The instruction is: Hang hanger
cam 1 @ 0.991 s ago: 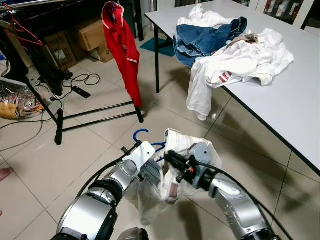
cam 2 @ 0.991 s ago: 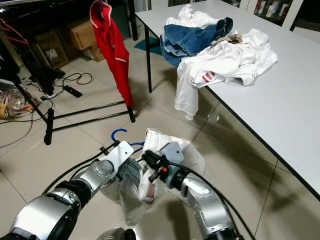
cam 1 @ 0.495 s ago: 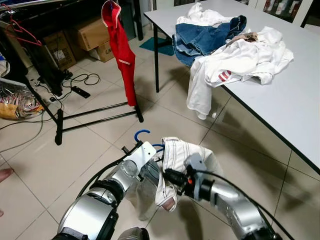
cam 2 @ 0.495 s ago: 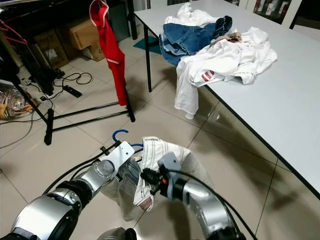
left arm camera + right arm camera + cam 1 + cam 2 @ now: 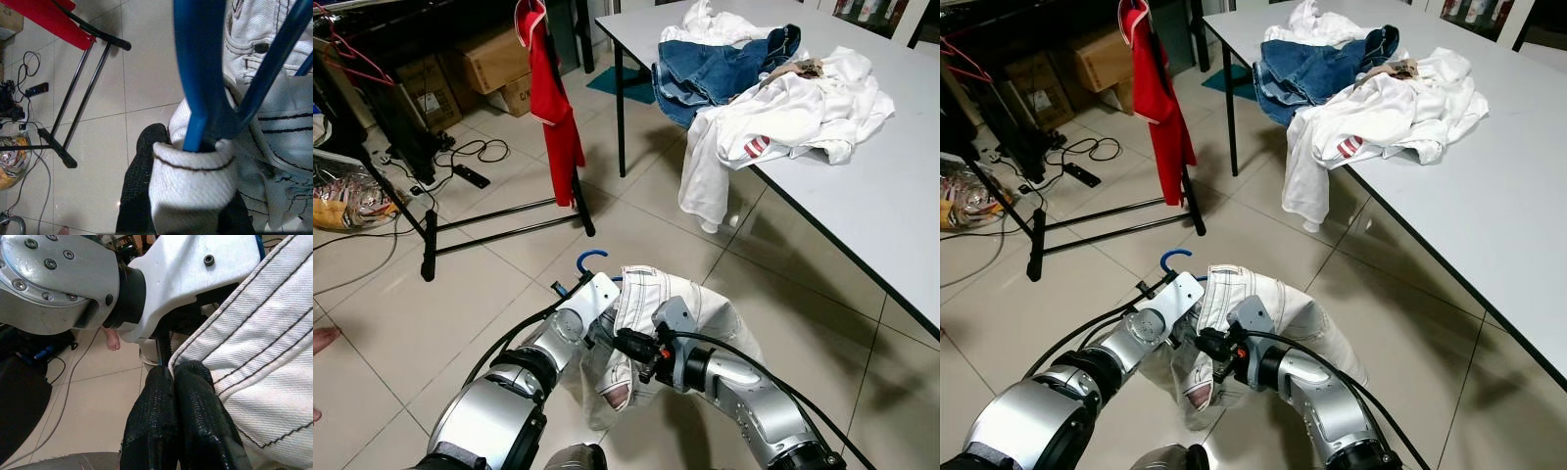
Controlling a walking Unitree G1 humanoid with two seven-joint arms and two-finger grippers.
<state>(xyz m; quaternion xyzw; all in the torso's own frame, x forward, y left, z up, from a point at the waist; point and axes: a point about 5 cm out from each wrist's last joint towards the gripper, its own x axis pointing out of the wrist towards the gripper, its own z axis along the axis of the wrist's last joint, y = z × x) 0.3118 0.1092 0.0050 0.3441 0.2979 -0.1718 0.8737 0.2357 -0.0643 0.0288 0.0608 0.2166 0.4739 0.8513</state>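
Over the tiled floor near the black garment rack (image 5: 499,220), your left gripper (image 5: 195,147) clamps the blue plastic hanger (image 5: 590,259) low while the right gripper (image 5: 183,387), fingers pressed together, pinches the white denim trousers (image 5: 690,313) onto it.

Blue jeans (image 5: 720,67) and a white shirt (image 5: 783,122) lie heaped at the white table's (image 5: 891,211) near edge, the shirt drooping over it. Cardboard boxes (image 5: 489,64) and a power strip (image 5: 470,177) sit on the tiled floor (image 5: 372,313).

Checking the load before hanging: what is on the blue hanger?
White jeans are draped over the blue hanger. Its hook pokes out above the left gripper; the fabric covers its bar.
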